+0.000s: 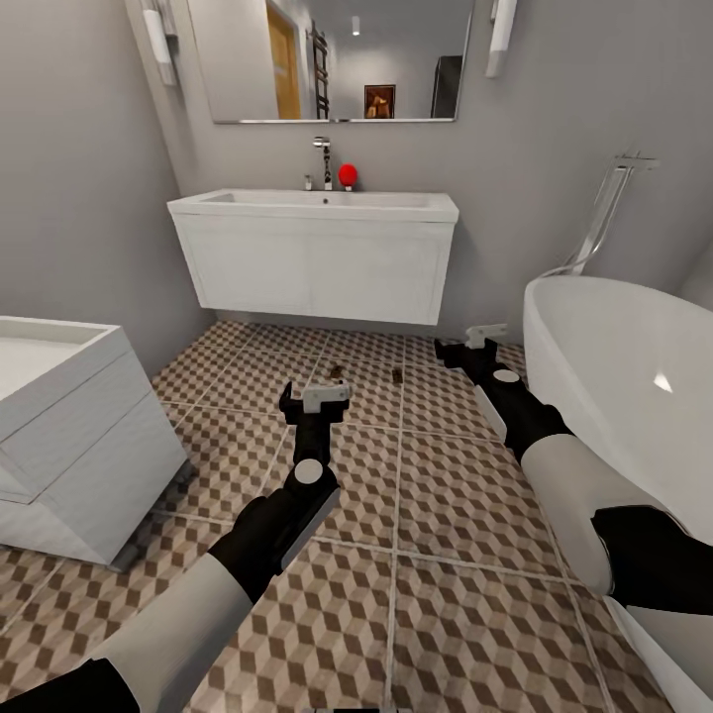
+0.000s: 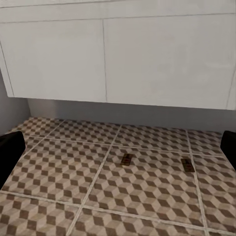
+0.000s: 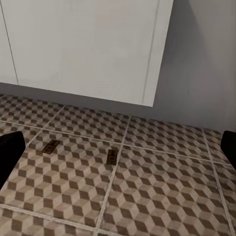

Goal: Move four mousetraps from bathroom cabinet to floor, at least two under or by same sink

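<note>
Two mousetraps lie flat on the cube-patterned bathroom floor (image 1: pixel 436 515), just in front of the white wall-hung sink (image 1: pixel 317 257). One mousetrap (image 1: pixel 337 372) (image 2: pixel 127 159) (image 3: pixel 51 146) peeks out beyond my left gripper (image 1: pixel 315 396). The other mousetrap (image 1: pixel 398 376) (image 2: pixel 187 164) (image 3: pixel 112 157) lies a little to its right. My right gripper (image 1: pixel 478 339) hovers low near the tub, right of both. Both grippers are open and empty, their dark fingers (image 2: pixel 10 152) (image 3: pixel 10 152) wide apart. The cabinet is in view.
A white bathtub (image 1: pixel 614 356) fills the right side, with a floor-standing tap (image 1: pixel 609 213) behind it. A low white unit (image 1: pixel 69 426) stands at the left wall. A faucet (image 1: pixel 323 158) and a red object (image 1: pixel 347 175) sit on the sink, under a mirror (image 1: pixel 337 59).
</note>
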Robot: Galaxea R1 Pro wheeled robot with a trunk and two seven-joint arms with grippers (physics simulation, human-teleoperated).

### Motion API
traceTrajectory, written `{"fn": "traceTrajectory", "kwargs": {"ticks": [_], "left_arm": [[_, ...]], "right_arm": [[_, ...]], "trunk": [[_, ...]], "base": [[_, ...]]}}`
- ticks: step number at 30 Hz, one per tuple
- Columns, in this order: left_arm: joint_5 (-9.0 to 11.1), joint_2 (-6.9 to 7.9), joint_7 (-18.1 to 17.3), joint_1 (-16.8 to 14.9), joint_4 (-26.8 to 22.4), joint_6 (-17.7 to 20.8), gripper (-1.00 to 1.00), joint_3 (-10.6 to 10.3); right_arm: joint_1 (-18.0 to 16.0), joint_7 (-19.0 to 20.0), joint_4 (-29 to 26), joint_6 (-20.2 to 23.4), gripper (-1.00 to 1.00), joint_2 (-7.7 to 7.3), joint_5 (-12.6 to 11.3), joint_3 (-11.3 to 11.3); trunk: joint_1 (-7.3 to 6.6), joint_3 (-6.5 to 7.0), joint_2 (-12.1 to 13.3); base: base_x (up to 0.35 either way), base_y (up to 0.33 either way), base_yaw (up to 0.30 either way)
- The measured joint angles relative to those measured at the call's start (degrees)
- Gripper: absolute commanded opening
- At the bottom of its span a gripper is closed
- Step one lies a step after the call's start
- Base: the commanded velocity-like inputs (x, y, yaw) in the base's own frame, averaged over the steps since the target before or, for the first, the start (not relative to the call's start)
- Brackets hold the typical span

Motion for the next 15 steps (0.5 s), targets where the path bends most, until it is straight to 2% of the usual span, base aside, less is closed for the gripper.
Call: {"fn": "traceTrajectory", "kwargs": {"ticks": [4, 15], "left_arm": [[0.00, 0.00, 0.00, 0.00, 0.01, 0.04, 1.00, 0.00], [0.07, 0.00, 0.02, 0.00, 0.13, 0.06, 1.00, 0.00]], "right_arm": [[0.00, 0.00, 0.00, 0.00, 1.00, 0.00, 0.00, 0.00], [0.00, 0.00, 0.00, 0.00, 1.00, 0.00, 0.00, -0.01]], "trunk": [[0.00, 0.00, 0.00], [-0.29, 2.43, 0.14]], "base": [[0.000, 0.000, 0.000], [0.000, 0.000, 0.000]]}}
